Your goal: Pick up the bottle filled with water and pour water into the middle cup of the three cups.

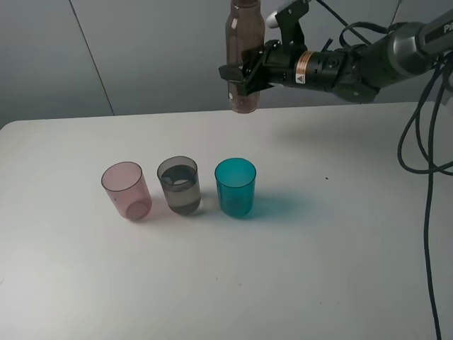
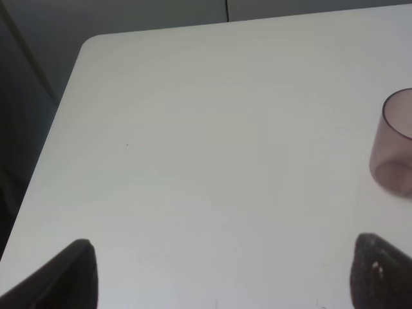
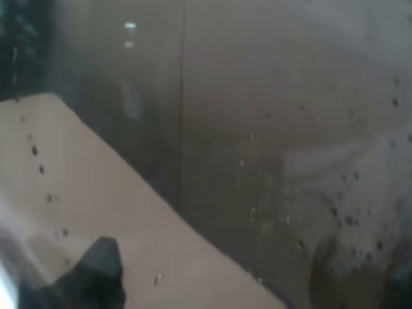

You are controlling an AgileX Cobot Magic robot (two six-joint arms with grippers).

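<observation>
My right gripper (image 1: 248, 71) is shut on the smoky brown-grey bottle (image 1: 245, 42), holding it upright high over the table's back edge, behind and to the right of the cups. Up close, the bottle (image 3: 257, 129) fills the right wrist view, with droplets on its wall. The three cups stand in a row: pink cup (image 1: 126, 190), the grey middle cup (image 1: 180, 185) with water in it, and teal cup (image 1: 235, 186). My left gripper (image 2: 222, 277) is open over bare table, and the pink cup (image 2: 394, 151) stands ahead of it to one side. It does not show in the exterior high view.
The white table (image 1: 340, 248) has a rounded far-left corner (image 2: 90, 45) and a grey wall behind it. Black cables (image 1: 428, 177) hang down at the right side from the right arm.
</observation>
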